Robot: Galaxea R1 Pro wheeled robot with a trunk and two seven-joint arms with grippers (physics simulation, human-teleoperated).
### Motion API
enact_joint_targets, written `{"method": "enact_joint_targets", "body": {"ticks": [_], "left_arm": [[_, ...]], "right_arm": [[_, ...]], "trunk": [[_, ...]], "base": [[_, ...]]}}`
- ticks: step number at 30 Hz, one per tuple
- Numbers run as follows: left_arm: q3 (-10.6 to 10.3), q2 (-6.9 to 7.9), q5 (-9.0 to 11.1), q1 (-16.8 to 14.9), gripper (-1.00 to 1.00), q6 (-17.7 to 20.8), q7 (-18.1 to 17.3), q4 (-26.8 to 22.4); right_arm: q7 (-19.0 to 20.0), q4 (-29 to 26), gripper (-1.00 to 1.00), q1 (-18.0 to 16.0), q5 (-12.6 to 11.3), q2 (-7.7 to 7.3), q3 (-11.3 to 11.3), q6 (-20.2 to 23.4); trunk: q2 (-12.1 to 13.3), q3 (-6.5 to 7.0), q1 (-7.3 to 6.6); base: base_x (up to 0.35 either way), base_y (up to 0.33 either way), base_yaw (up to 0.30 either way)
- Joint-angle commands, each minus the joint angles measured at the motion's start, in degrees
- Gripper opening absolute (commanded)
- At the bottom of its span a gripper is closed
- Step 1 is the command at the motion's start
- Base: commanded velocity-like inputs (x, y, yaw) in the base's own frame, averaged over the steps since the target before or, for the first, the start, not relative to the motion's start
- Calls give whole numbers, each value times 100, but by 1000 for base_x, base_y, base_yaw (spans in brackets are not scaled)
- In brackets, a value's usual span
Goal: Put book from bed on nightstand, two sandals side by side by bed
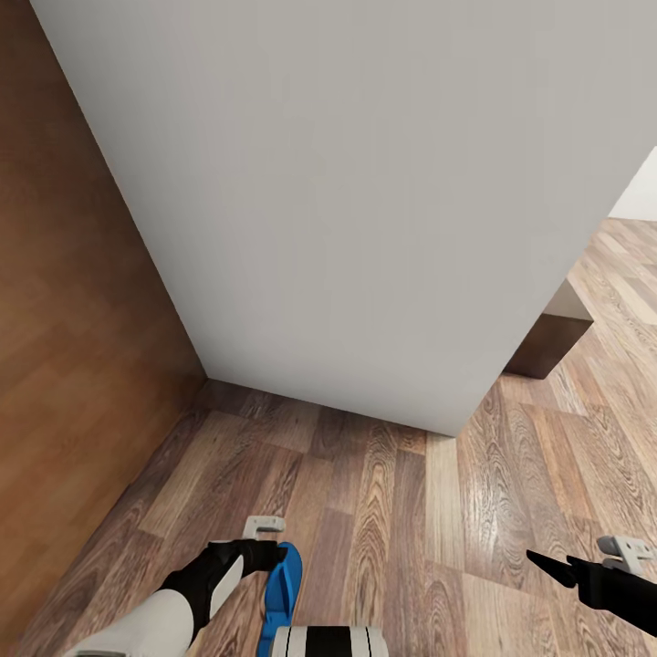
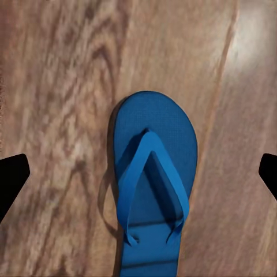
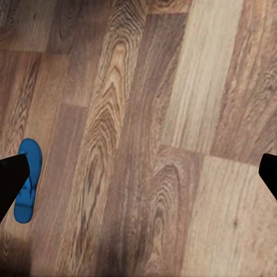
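Left arm hangs above one blue sandal on the floor, close to the foot of a grey wall.

The sandal [image 2: 151, 184] lies flat on the wood floor [image 1: 411, 511], straps up, and the left gripper [image 2: 138, 176] is directly over it with its two fingers spread wide on both sides, holding nothing; I judge it is lined up this way to come down and take the sandal across its width. The right gripper [image 3: 138, 179] is also wide and empty, well apart over bare planks, probably waiting so it does not disturb the other arm. The grey wall [image 1: 365, 182] stands just ahead, beside the brown panel [image 1: 64, 319]. I see neither the book nor a second sandal, so both steps seem not yet done.
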Motion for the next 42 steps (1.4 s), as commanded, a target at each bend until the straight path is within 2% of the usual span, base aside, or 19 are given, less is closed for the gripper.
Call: {"method": "enact_joint_targets", "body": {"ticks": [1, 15, 42], "left_arm": [[-7, 5, -1, -2, 100, 33, -13, -10], [0, 33, -1, -8, 100, 32, -15, 2], [-2, 36, -1, -9, 100, 31, -19, 3]], "right_arm": [[-6, -4, 100, 3, -35, -2, -1, 38], [-15, -4, 100, -1, -33, 2, 94, 30], [-17, -4, 100, -2, -33, -1, 106, 29]], "trunk": [[-1, -3, -1], [-1, -3, -1], [-1, -3, -1]], "base": [[0, 0, 0], [-20, -46, 0], [-3, -9, 0]]}}
